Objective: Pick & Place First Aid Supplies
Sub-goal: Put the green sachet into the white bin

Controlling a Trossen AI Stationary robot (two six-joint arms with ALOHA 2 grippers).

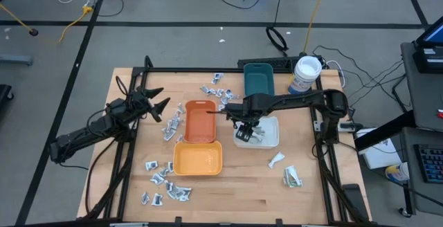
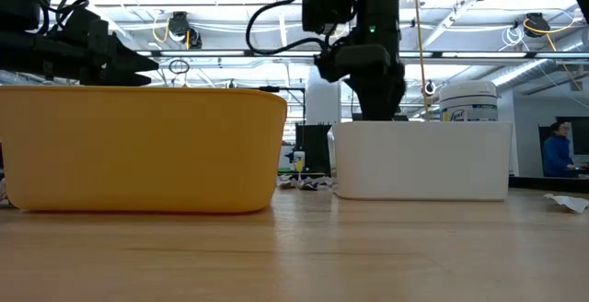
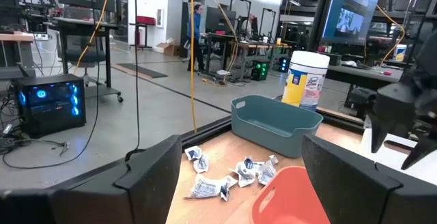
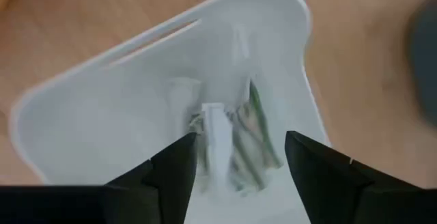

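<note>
with the right gripper (image 4: 239, 157) hanging over the white tray (image 1: 271, 141) just right of the table's middle, its fingers apart and empty, you see pale green strips (image 4: 239, 142) directly below, long axes running away from the claw. left gripper (image 1: 158, 102) waits spread near the left edge. strip count is blurred.

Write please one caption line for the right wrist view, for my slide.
Right gripper, fingers open, hovers above the white tray, where pale green-white strips lie.
</note>
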